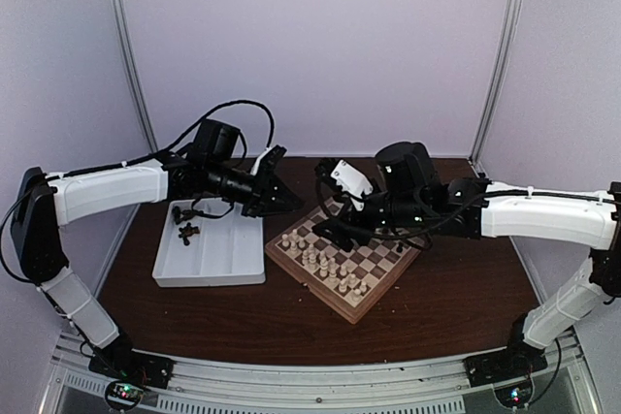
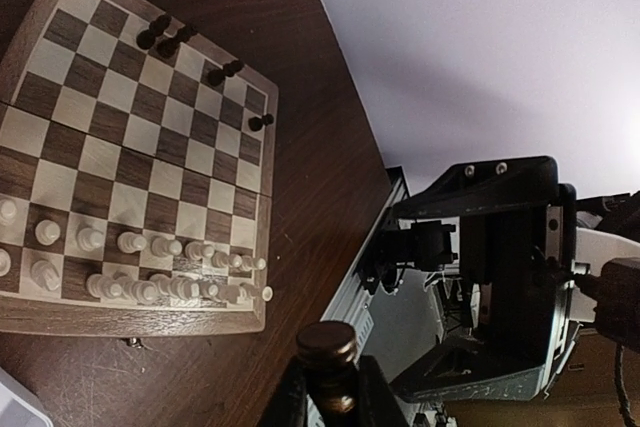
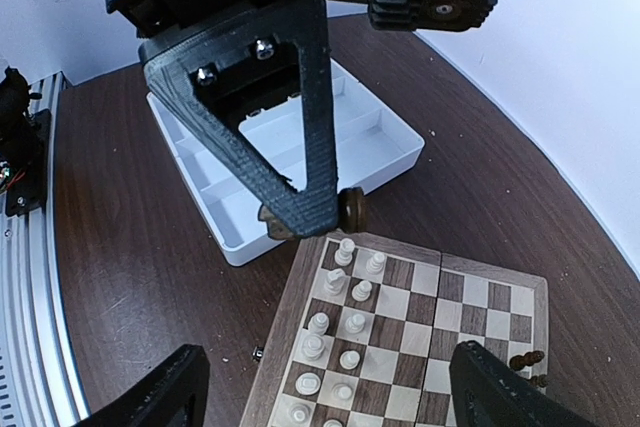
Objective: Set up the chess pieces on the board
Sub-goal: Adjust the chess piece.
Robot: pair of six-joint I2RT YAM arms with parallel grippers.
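Note:
The board lies angled at mid-table, its rim also showing in the wrist views. Cream figures fill its near side. A few dark chess pieces stand along its far side, and some more lie in the tray. My left gripper hovers by the board's left corner, shut on a dark brown chess piece. My right gripper hangs over the board's far half, open, with nothing between its fingers.
A white compartment tray sits just left of the board on the dark wooden table. The two grippers are close together above the board's left corner. White walls enclose the back and sides.

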